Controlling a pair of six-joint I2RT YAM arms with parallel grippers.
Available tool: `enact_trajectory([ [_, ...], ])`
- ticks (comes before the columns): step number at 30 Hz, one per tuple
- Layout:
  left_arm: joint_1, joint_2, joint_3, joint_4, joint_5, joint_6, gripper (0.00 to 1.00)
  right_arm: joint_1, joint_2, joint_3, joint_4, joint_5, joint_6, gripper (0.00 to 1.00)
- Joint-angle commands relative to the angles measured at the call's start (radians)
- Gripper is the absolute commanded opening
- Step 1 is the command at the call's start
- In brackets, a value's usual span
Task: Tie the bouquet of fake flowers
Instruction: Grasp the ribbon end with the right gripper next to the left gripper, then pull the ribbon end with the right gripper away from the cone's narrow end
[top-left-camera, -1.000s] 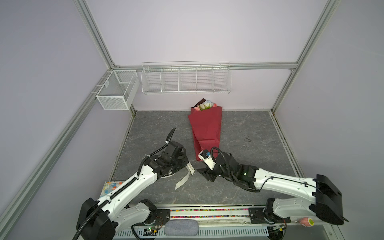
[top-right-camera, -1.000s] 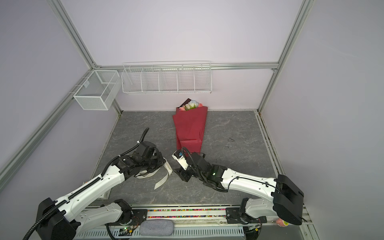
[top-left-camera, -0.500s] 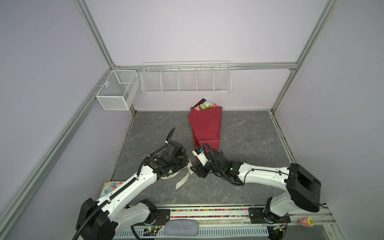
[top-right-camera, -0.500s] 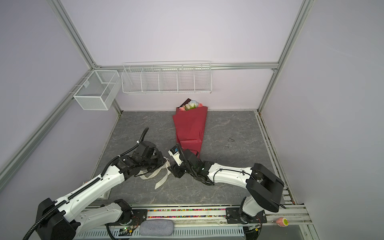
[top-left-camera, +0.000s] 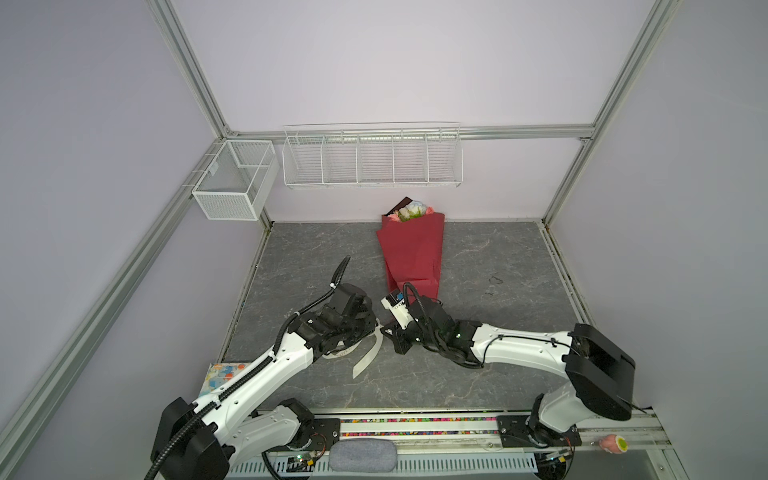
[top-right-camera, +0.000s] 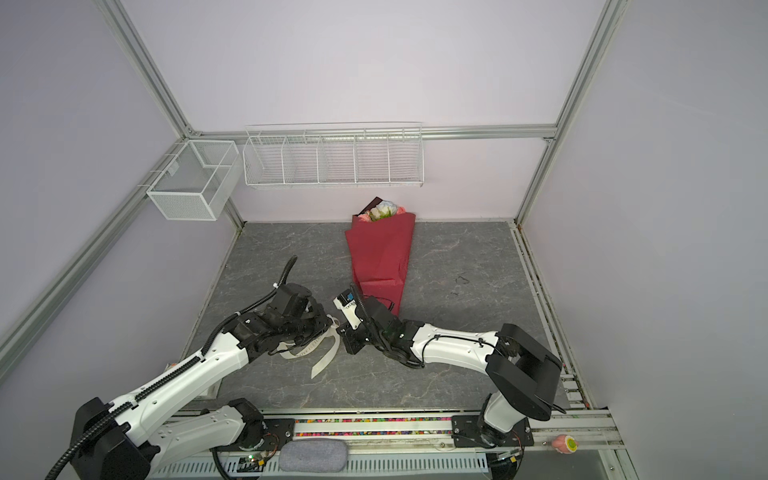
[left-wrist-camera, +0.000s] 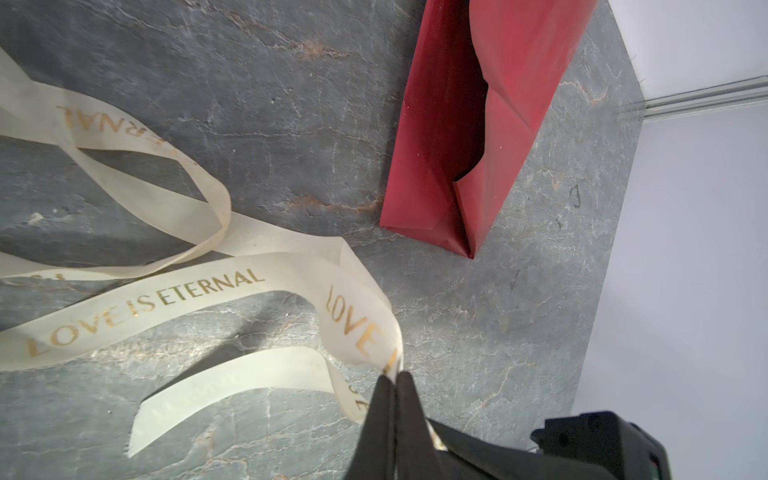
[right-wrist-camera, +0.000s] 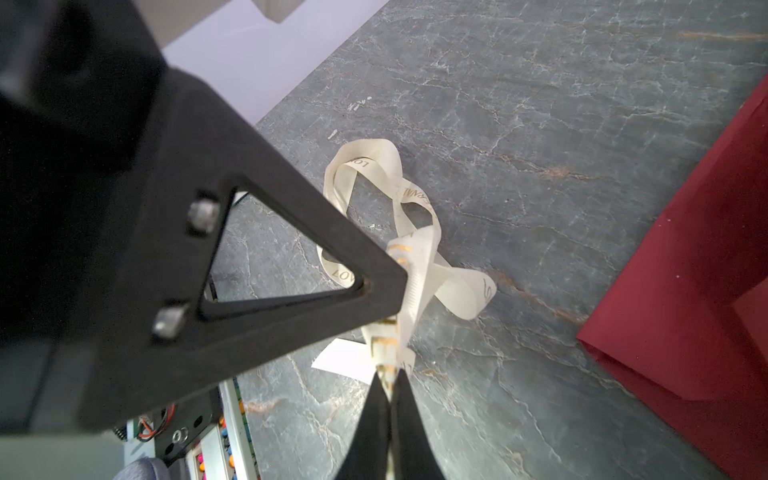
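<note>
Bouquet of fake flowers (top-left-camera: 411, 253), pale roses in a red paper cone, lies flat at back centre of the grey marbled tabletop (top-left-camera: 498, 374), narrow end toward us; nothing tied round it yet. L to R: our left gripper (left-wrist-camera: 395, 380) is pinched tight on the cream ribbon w/ gold lettering (left-wrist-camera: 199, 286); our right gripper (right-wrist-camera: 390, 380) clamps the same strip just beside it; ribbon sits apart from the wrap, so we judge looping & knotting are all left to do.
</note>
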Motion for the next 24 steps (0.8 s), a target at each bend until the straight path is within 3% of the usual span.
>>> enact_trajectory([
  [1,0.000,-0.020,0.006,-0.068,-0.078,-0.001,0.27,-0.007,-0.082,0.015,-0.100,0.029,-0.002,0.06],
  [4,0.000,-0.039,0.020,-0.139,-0.129,0.027,0.48,-0.007,-0.145,0.013,-0.156,0.089,0.000,0.07],
  [9,0.000,-0.101,0.003,-0.171,-0.162,0.059,0.58,-0.017,-0.216,0.044,-0.287,0.129,-0.023,0.10],
  [14,0.000,-0.148,-0.023,-0.135,-0.144,0.080,0.60,-0.031,-0.193,0.104,-0.402,0.066,-0.029,0.12],
  [18,0.000,-0.151,-0.025,-0.118,-0.124,0.090,0.60,-0.035,-0.151,0.107,-0.409,-0.065,-0.012,0.12],
  [24,0.000,-0.148,-0.038,-0.090,-0.082,0.121,0.59,-0.045,-0.206,0.079,-0.427,-0.009,0.007,0.06],
])
